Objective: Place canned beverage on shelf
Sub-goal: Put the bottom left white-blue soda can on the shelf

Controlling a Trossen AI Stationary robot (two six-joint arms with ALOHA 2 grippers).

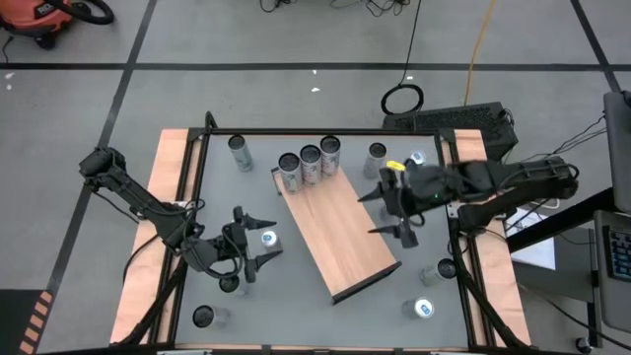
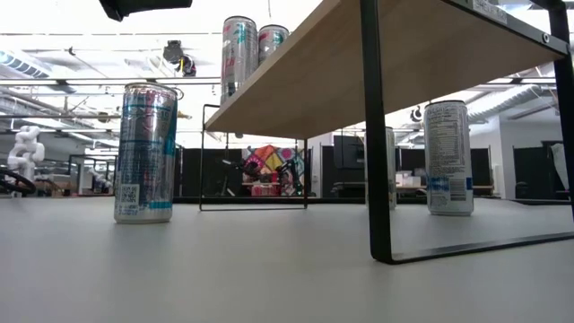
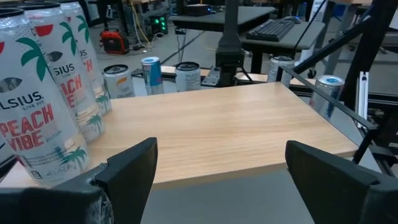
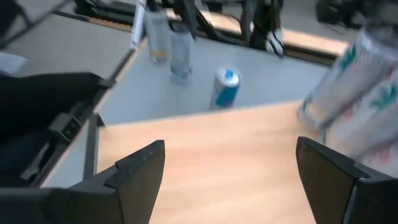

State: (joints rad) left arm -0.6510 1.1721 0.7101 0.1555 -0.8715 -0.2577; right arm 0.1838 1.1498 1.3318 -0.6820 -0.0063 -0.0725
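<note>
Arms reach in from both sides of the grey worktop point(image 1: 325, 316). On the left, the left arm runs from its base by the worktop's edge, elbow bent, down toward the near left part of the surface, and the left claw point(image 1: 258, 242) points at the near end of the shelf point(image 1: 340, 227) with its fingers spread wide and nothing between them; a blue-topped can point(image 1: 268, 238) stands just beside its tips. Its wrist view looks along the board past the two open fingers point(image 3: 134, 168). In the middle, the shelf is a long light-brown wood-grain board on a thin black frame, lying at a slant across the worktop, and three Celsius cans point(image 1: 310, 164) stand in a row across its far end, close together. Loose cans dot the grey surface around it: one at the far left point(image 1: 239, 151), one at the near left corner point(image 1: 203, 317), one past the shelf's far right point(image 1: 377, 155), and two near the right edge point(image 1: 425, 309). On the right, the right arm stretches in level over the right side, and the right claw point(image 1: 389, 212) hovers above the shelf's right edge, fingers wide apart and empty. Beyond the worktop lie grey floor marked with dark tape lines, a keyboard point(image 1: 463, 119) and a coiled cable point(image 1: 402, 99).
</note>
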